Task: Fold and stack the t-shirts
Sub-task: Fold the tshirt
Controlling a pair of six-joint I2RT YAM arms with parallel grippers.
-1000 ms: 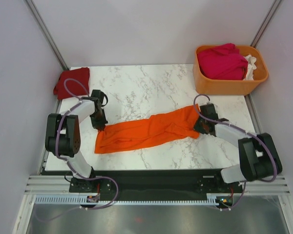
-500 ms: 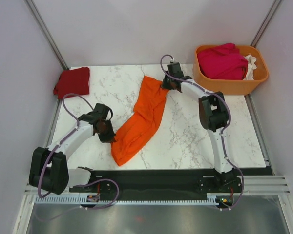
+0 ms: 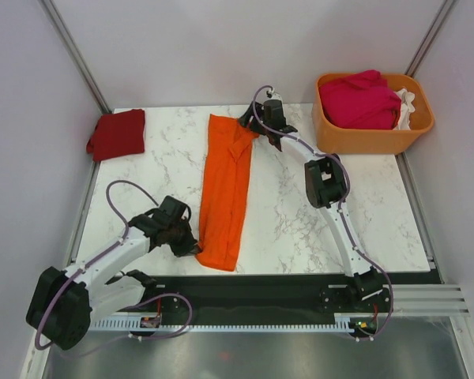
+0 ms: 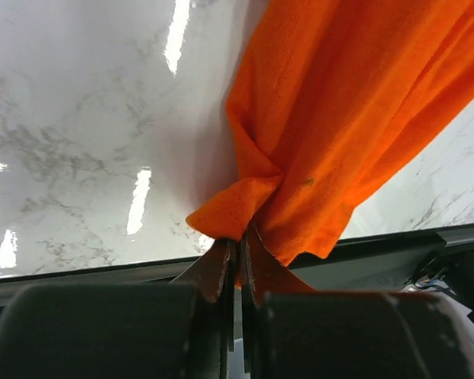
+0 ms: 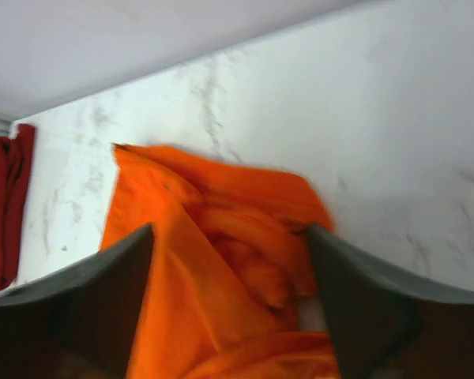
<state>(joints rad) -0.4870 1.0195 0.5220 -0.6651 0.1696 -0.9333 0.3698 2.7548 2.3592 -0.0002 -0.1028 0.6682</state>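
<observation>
The orange t-shirt (image 3: 225,193) is stretched as a strip from the far middle of the table (image 3: 351,192) to its near edge, with bare marble left either side. The left gripper (image 4: 237,246) is shown clamped tight on the near corner by its wrist view. The right gripper (image 5: 229,234) is seen spread wide over the far end, nothing pinched.
</observation>
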